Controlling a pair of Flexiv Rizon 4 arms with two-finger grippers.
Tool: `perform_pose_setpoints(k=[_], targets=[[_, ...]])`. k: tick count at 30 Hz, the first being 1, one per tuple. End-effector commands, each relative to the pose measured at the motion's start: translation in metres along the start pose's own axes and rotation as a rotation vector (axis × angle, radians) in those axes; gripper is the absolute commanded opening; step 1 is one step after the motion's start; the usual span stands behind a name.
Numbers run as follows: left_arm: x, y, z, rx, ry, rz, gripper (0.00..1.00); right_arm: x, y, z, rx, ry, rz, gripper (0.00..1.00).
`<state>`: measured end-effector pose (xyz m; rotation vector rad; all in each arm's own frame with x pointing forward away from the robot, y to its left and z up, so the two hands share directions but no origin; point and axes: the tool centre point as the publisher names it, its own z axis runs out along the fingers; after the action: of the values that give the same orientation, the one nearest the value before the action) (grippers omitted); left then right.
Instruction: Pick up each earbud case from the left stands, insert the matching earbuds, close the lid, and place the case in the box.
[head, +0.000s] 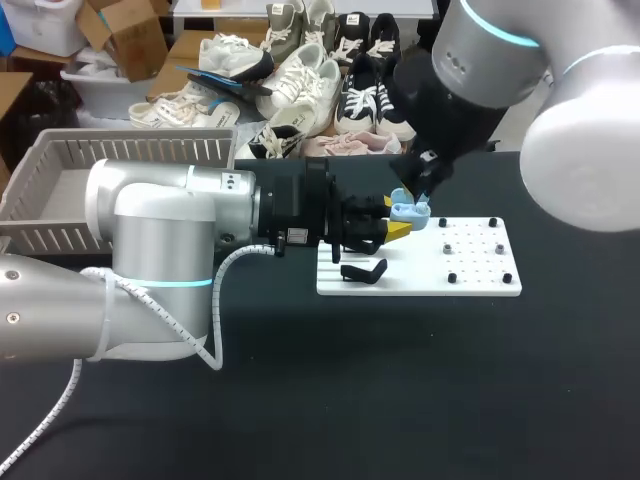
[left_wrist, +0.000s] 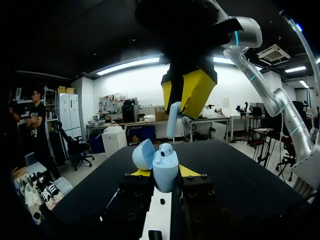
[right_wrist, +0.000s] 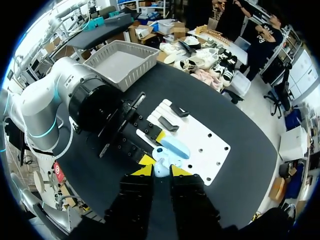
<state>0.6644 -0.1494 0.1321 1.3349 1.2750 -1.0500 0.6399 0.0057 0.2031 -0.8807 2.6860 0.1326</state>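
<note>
Closely paired, both arms meet over the middle of the worktop (head: 400, 380), toward its far edge.

- Left gripper (left_wrist: 164, 172): fingers set narrow, yellow tips pressing the pale blue earbud case (left_wrist: 165, 162) from both sides. The case is upright and clear of the worktop. Its lid (left_wrist: 143, 154) is swung open to one side, so the mouth faces up. Likely held this way to give the other arm a steady, open target.
- One earbud top (left_wrist: 166, 148) appears to be seated in the case already; the second slot can't be seen clearly.
- Right gripper (left_wrist: 184, 97): comes down from above, fingers nearly together, pinching a pale blue earbud (left_wrist: 173, 120) by its head. The stem hangs down, just above the case mouth and a little to the side away from the lid, not yet in. My read is that it is carried stem-first so it can drop straight into its slot.
- White board (head: 470, 262): lies under and beyond the two grippers. Black stands (head: 363, 271) sit at the end nearer the left arm; no case can be made out on them.
- Grey box (head: 60, 160): at the worktop's far left corner, well apart from the case. No case visible inside from the views given.
- Step in hand, as I judge it: seating the earbud. Lid closing and boxing remain.
</note>
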Motion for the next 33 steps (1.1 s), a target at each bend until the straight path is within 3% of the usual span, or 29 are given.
perform_pose_setpoints(k=[1, 33], targets=[[0.001, -0.001, 0.001, -0.007, -0.002, 0.001, 0.00, -0.005, 0.000, 0.004, -0.002, 0.012, -0.001, 0.00], [0.001, -0.001, 0.001, -0.007, -0.002, 0.001, 0.00, -0.005, 0.002, 0.019, -0.020, 0.033, -0.009, 0.00]])
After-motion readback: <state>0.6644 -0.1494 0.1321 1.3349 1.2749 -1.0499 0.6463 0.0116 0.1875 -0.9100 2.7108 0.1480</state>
